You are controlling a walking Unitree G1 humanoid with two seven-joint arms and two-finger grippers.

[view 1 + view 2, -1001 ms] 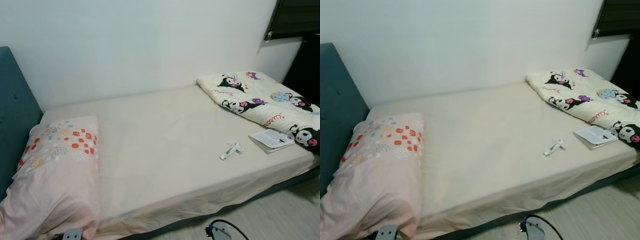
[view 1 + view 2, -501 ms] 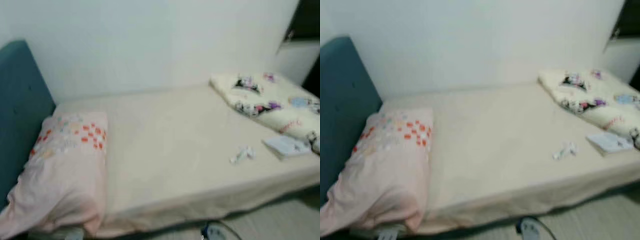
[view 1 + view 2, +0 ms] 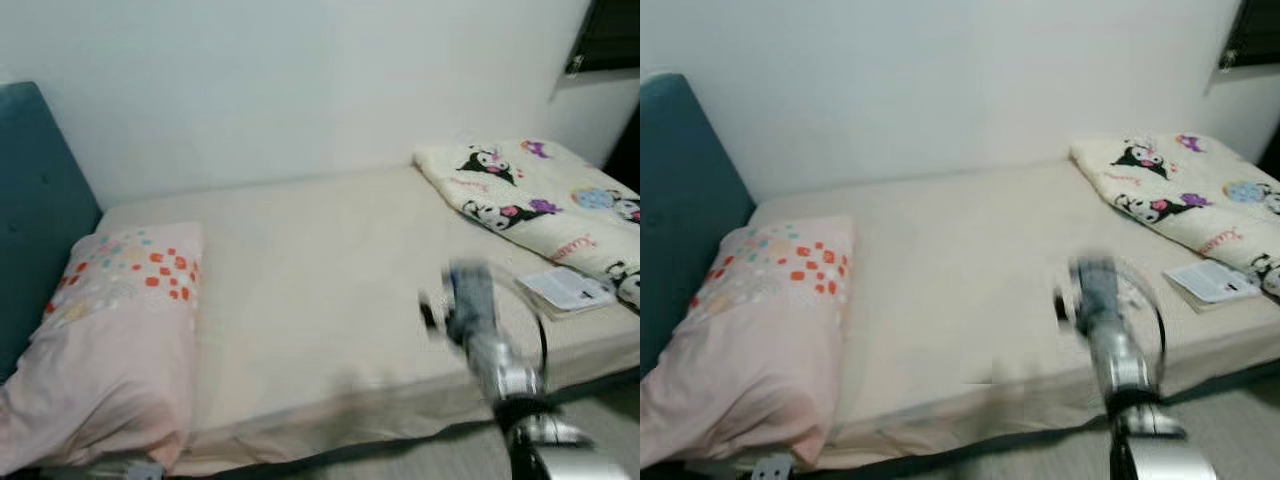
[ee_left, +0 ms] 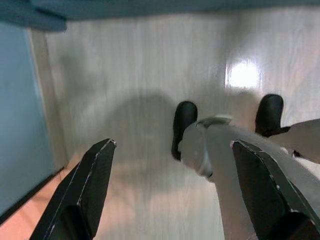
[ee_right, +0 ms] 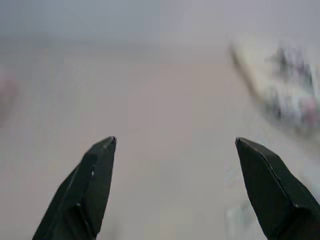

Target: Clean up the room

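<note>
Reaching out over the cream-sheeted single bed [image 3: 330, 270], the silver right arm [image 3: 490, 350] shows motion-blurred in the head views, near the bed's front edge. Right end effector [image 5: 175, 190] has its two black fingers [image 5: 90, 185] spread wide, nothing between them, pointing across the sheet toward the white wall. Small white item, probably a tube [image 5: 237, 215], lies on the sheet ahead of it, too blurred to be sure.

Folded white cartoon-print quilt [image 3: 530, 200] lies at the bed's right end against the white wall [image 3: 300, 80]. White paper booklet [image 3: 568, 290] sits on the sheet just beside the quilt's front edge. Pink pillow with red and teal dots [image 3: 110, 330] lies at the left end, next to the teal upholstered headboard [image 3: 35, 220].

Left end effector [image 4: 175, 190] hangs low over the pale wood-look floor [image 4: 135, 75], fingers wide apart and empty. Robot's own grey leg [image 4: 240, 170] and black feet [image 4: 184, 122] show beneath it.
</note>
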